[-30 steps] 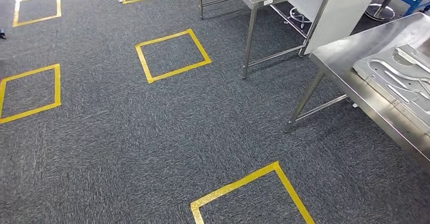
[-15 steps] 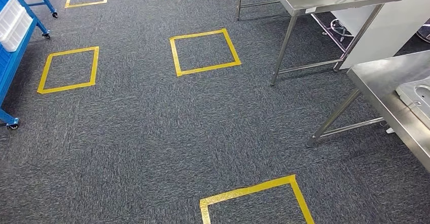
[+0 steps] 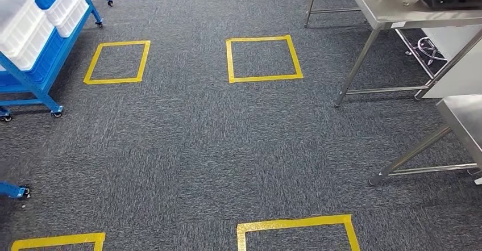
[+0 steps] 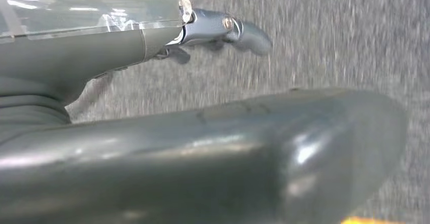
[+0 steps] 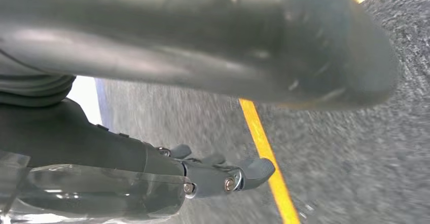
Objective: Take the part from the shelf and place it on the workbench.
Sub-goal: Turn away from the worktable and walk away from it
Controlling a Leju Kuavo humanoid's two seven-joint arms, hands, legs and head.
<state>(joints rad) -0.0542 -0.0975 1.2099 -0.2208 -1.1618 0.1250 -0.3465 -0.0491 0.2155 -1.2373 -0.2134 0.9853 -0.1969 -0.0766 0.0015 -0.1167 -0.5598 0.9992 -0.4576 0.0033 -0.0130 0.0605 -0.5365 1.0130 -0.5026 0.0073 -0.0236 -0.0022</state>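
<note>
Your left hand (image 4: 213, 31) and right hand (image 5: 218, 176) hang loosely, holding nothing, over coarse grey carpet (image 3: 187, 149); blue shelf (image 3: 34, 63) stands left, steel tables (image 3: 398, 12) right.

A blue wheeled shelf (image 3: 42, 83) holding white bins stands at far left.

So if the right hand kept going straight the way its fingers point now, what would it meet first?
Most likely the grey carpet, near the yellow tape line. The right hand hangs empty above the floor with nothing between them, though depth is unclear in this blurred view.
</note>
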